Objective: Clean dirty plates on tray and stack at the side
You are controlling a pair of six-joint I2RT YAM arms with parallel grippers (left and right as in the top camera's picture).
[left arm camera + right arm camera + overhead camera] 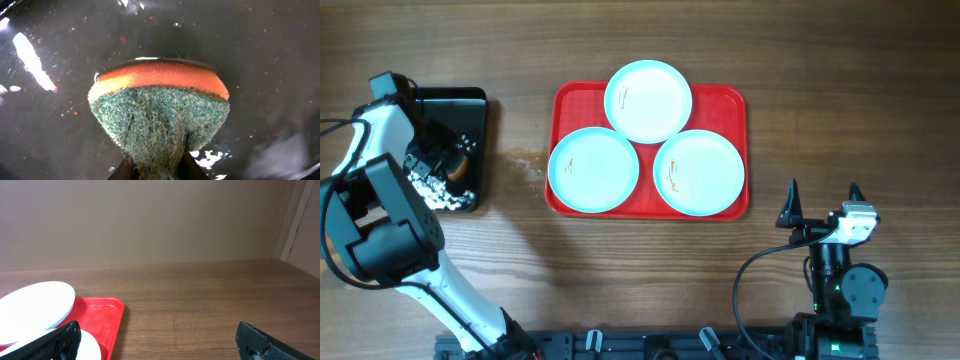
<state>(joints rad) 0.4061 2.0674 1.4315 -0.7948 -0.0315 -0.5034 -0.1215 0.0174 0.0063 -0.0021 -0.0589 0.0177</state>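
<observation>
1. Left gripper [157,170]: jaws clamped on the sponge [160,115]. Its green scouring face is pinched narrow at the fingers and its orange side faces away from them.
2. In the overhead view the left gripper [438,163] sits over the black tray [470,100], at the table's left edge. The sponge is low over that tray's wet floor; contact cannot be judged.
3. Right gripper [822,195]: jaws wide apart and empty. It points away from the base, just off the red tray's [568,100] near right corner.
4. The plates are all on the red tray at the table's centre:
   - far plate [648,101], which reaches over the far rim;
   - near-left plate [593,170];
   - near-right plate [698,172].
   Each shows a small orange-brown smear. The far plate's edge appears to overlap the two near ones.
5. Key relation: the plates lie to the right of the sponge-holding left gripper, across a strip of bare table.
   - The near-left plate is the closest one to it.
   - The right gripper is closest to the near-right plate.
6. Axis: the plates are round, so approach angle is free. The red tray's long side runs left to right.
7. Judgement: wiping has not begun. The next move probably calls for lifting the sponge clear of the black tray's rim, then carrying it rightward onto the near-left plate.
</observation>
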